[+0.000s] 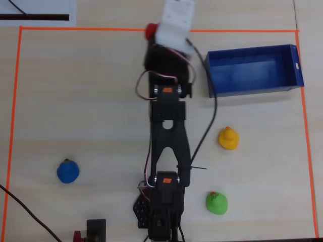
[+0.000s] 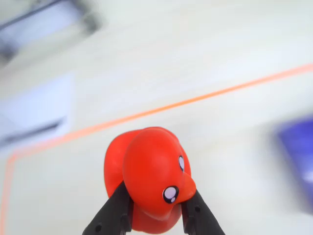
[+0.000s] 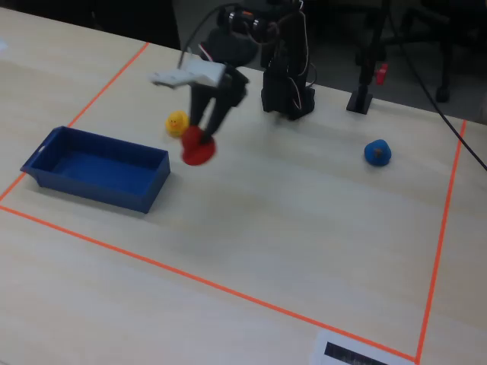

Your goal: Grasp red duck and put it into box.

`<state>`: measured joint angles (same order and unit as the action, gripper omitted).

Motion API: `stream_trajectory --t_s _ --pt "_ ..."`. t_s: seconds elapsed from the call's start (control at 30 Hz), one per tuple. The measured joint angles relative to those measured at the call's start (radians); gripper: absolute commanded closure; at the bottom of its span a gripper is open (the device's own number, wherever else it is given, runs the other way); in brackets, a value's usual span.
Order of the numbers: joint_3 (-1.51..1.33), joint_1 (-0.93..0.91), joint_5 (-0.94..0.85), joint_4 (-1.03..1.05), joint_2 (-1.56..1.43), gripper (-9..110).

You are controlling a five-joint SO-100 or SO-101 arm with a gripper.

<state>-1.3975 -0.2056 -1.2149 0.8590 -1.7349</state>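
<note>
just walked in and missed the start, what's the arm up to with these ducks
The arm's gripper is shut on the red duck, which looks lifted off the table in the fixed view. The blue box sits empty beside it, so the duck is not in yet. The yellow duck, green duck and blue duck lie untouched on the table.
</note>
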Motion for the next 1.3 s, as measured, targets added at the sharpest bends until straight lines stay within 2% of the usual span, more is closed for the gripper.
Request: stream_trajectory --t_s 0.17,0.3,0.73,0.9,1.03,1.3 --pt "0.034 -0.293 -0.041 -0.071 0.178 101" --pt "0.078 -0.374 -0.043 -0.127 0.311 101" --pt "0.268 -0.413 -0.091 -0.245 0.781 101" --pt "0.308 -0.451 -0.133 -0.265 0.825 101" --pt "0.31 -0.476 -0.149 -0.272 0.833 87" --pt "0.36 -0.508 -0.132 -0.123 0.818 87"
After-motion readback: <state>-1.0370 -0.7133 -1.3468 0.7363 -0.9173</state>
